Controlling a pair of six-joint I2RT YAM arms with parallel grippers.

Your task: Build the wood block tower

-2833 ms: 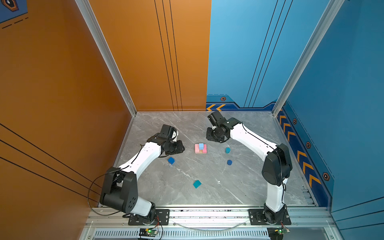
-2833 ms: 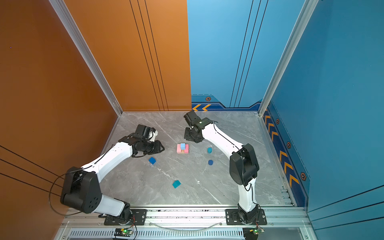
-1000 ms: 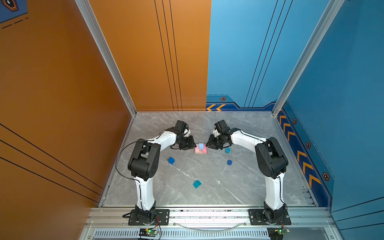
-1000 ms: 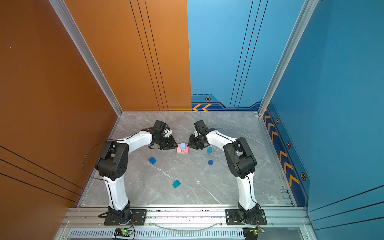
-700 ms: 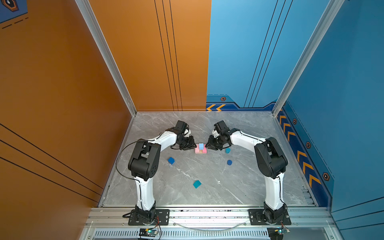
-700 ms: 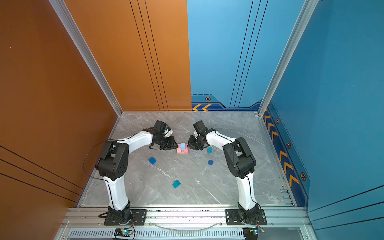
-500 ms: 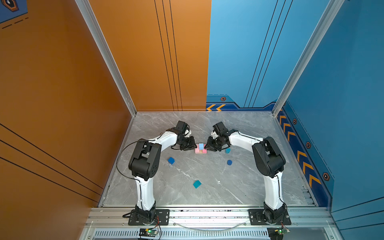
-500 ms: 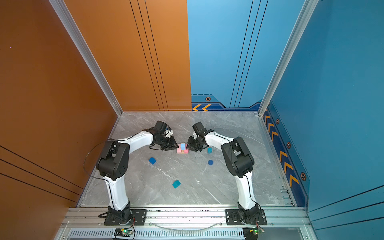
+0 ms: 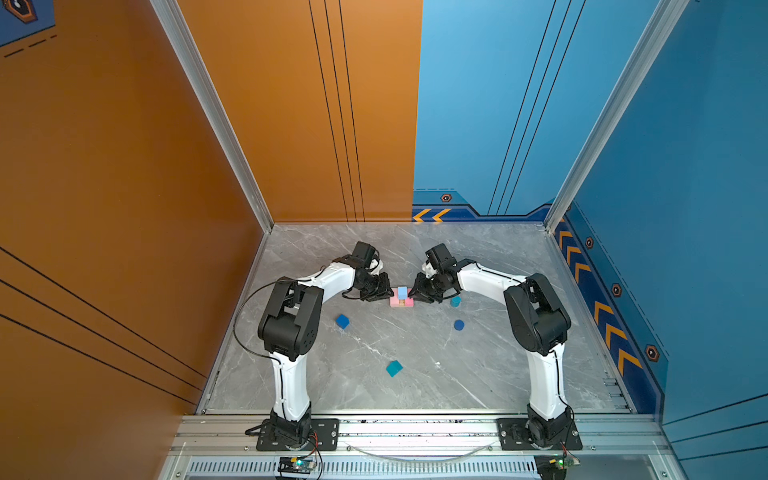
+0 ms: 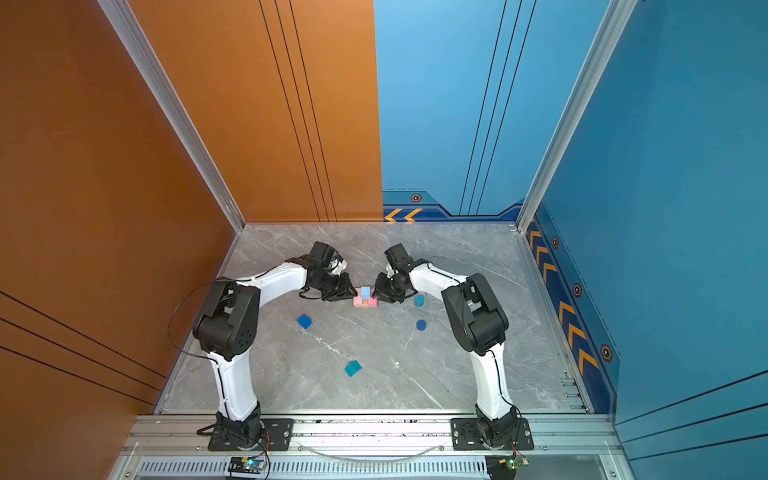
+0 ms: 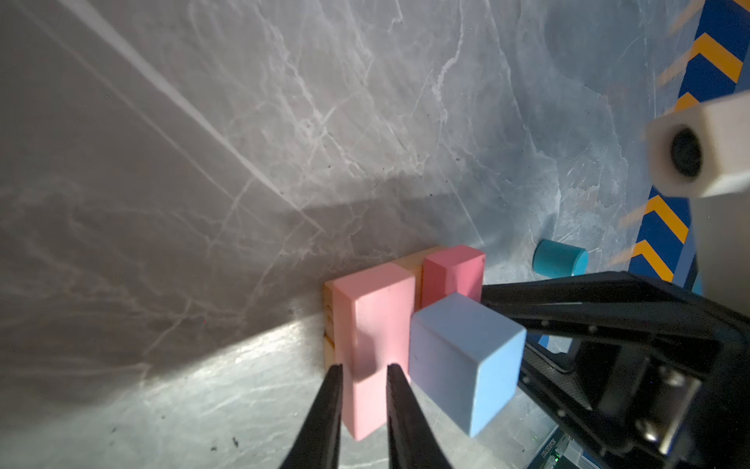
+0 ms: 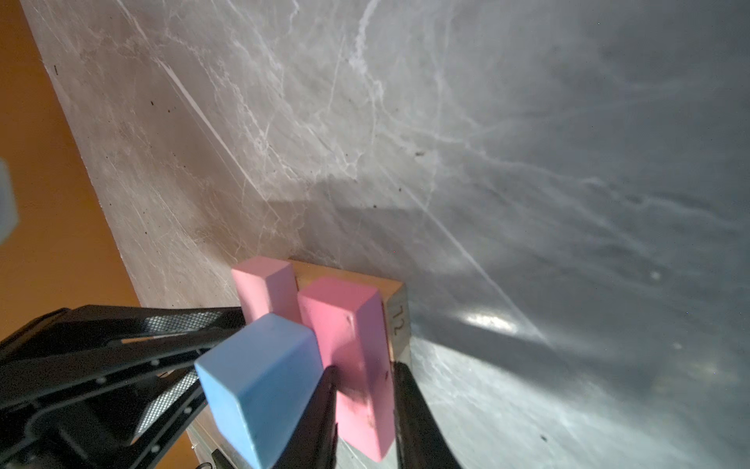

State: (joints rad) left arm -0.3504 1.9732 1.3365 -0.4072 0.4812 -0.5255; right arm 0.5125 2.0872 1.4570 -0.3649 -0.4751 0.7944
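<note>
On the left gripper (image 11: 362, 369) the jaws stand narrow, pinched on the end of a pink wooden bar (image 11: 373, 320). The right gripper (image 12: 365, 369) is set just as narrow, clamped on the end of the second pink wooden bar (image 12: 349, 325) from the opposite side.

The wood block tower (image 9: 401, 300) sits mid-table, toward the far side of the grey marble tabletop (image 9: 478, 374). Two tan wooden bars (image 12: 397, 325) form the base. Both pink bars lie crosswise on them with a slit between. A light-blue wooden cube (image 11: 462, 357) on top bridges the pinks.

Loose blocks:
- teal short cylinder (image 9: 455, 301), just right of the right gripper, tight there
- dark-blue short cylinder (image 9: 459, 325), a little nearer
- dark-blue cube (image 9: 342, 321), near-left of the tower
- teal cube (image 9: 393, 368), well nearer, on open marble

The walls are well apart from the tower.
</note>
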